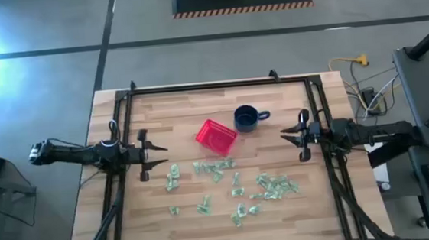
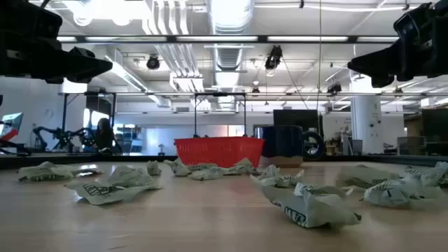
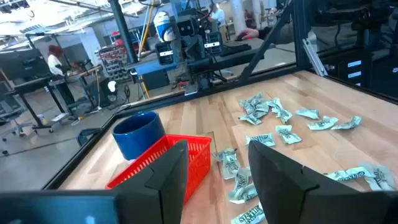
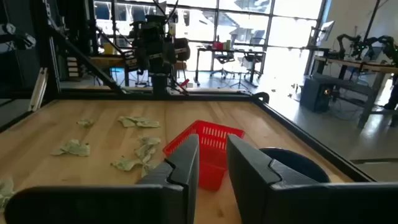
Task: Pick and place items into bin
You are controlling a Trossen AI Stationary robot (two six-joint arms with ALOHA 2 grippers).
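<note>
Many pale green-and-white crinkled wrapped pieces (image 1: 227, 184) lie scattered on the wooden table, toward its near half; they also show in the low view (image 2: 308, 204). The red basket (image 1: 216, 135) stands at the table's middle, with the dark blue mug (image 1: 246, 118) beside it to the far right. My left gripper (image 1: 156, 155) hovers open at the table's left, above the wood, holding nothing. My right gripper (image 1: 291, 135) hovers open at the table's right, holding nothing. Both point toward the middle.
A black metal frame (image 1: 219, 85) runs round the table's far, left and right sides. Bare wood lies along the far side behind the basket (image 3: 168, 165) and mug (image 4: 298, 165). People and workstations show in the room beyond.
</note>
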